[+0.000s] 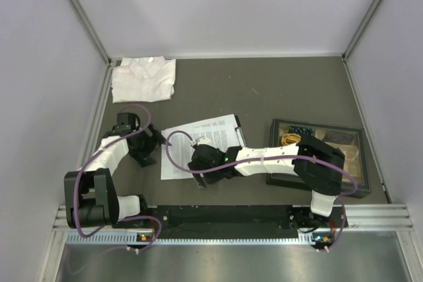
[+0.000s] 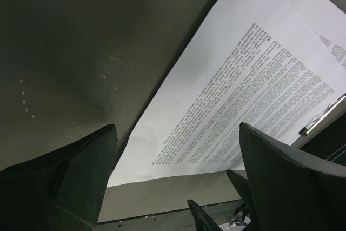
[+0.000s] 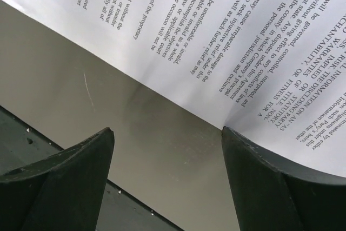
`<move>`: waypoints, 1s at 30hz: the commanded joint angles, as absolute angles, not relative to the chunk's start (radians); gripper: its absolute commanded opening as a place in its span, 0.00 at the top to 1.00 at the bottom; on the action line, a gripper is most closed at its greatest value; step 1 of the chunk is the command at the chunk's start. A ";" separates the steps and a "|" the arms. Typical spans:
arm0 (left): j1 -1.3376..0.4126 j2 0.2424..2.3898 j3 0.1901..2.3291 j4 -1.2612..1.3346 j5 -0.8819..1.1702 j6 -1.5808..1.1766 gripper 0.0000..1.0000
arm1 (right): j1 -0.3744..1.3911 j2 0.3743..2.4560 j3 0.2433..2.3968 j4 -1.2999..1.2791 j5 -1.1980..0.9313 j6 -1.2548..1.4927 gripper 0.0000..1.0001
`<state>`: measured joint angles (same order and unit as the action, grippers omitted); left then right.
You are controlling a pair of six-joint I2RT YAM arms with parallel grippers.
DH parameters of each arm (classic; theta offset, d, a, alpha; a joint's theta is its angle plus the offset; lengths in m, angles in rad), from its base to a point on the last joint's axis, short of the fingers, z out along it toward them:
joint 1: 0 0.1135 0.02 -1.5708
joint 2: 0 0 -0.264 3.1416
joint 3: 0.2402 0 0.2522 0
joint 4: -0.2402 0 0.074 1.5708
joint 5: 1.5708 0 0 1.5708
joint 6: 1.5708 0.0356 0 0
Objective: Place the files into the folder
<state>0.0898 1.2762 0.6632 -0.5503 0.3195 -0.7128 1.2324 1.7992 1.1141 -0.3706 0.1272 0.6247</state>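
**Paper edge first, then the lift**

Files [image 1: 198, 138] lie fanned on the dark table [image 1: 277, 90] between the two arms. The folder [image 2: 322, 117] shows only as a dark edge with a silver strip at their right side, so I cannot tell how much of it sits under the sheets.

The right gripper [image 3: 166, 130] stands wide and holds nothing. One finger is on the bare table and the other is right at the near paper edge, which curls up slightly there. The left gripper [image 2: 177, 129] is also spread wide and empty, facing the stack's left side.

To do this well, the right claw probably should slide its lower finger under that raised edge (not press on top) and close gently to catch every sheet. The left claw should steady the stack.
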 commanded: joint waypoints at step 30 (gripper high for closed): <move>0.040 1.342 0.627 -0.437 0.342 -0.805 0.05 | 1.144 1.818 1.161 -0.367 0.206 0.597 0.17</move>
